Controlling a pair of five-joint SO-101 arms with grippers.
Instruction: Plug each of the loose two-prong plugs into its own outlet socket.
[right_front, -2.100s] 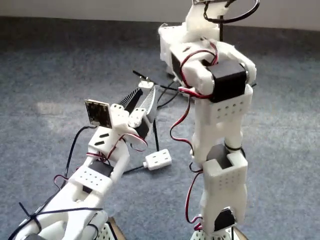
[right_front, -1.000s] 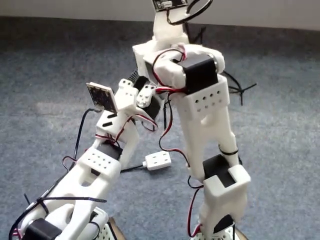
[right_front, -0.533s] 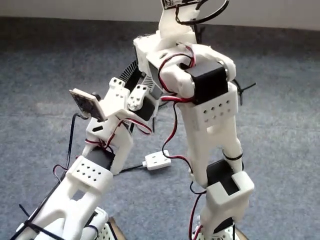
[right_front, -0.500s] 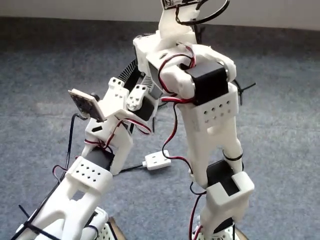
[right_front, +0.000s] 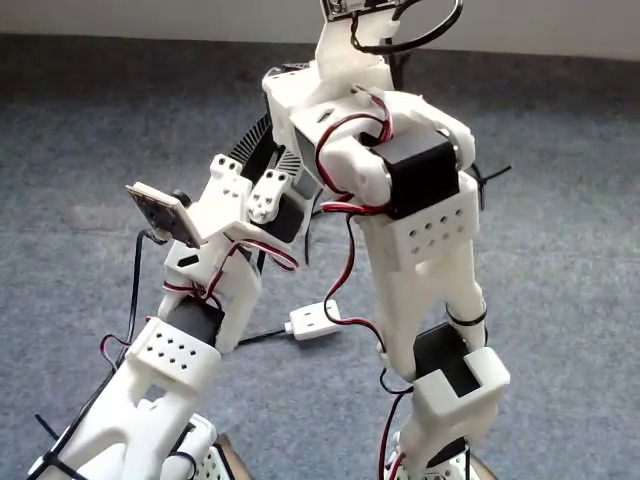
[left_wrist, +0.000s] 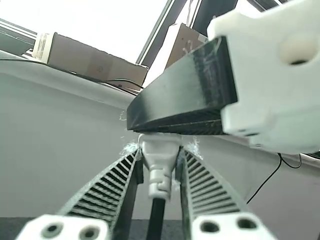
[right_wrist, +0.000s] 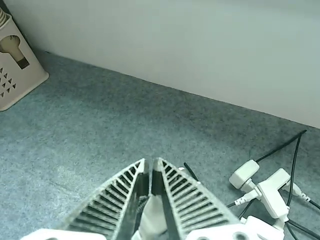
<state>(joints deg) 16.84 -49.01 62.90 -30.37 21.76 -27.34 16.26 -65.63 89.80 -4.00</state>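
Note:
My left gripper (left_wrist: 157, 152) is shut on a white two-prong plug (left_wrist: 158, 172) whose black cord runs back between the fingers. The plug's tip sits against a black and white part of the other arm (left_wrist: 200, 95). In the high view this gripper (right_front: 266, 140) is raised, and its tip is hidden behind the right arm (right_front: 410, 200). The white outlet socket strip (right_front: 316, 320) lies on the carpet between the arm bases. My right gripper (right_wrist: 150, 167) hangs over the carpet with its fingertips together. A white shape low between its fingers cannot be made out. Several white plugs (right_wrist: 245, 172) (right_wrist: 272, 192) and blocks, some joined together, lie beyond it.
Grey-blue carpet (right_front: 560, 250) covers the floor up to a pale wall (right_wrist: 200, 45). A beige box (right_wrist: 15, 65) stands by the wall. Black cords (right_wrist: 295, 150) trail around the plugs and behind the right arm (right_front: 480, 185).
The left arm has lifted its gripper and plug up and back behind the right arm. The right arm swung left earlier and has barely moved in the last half second.

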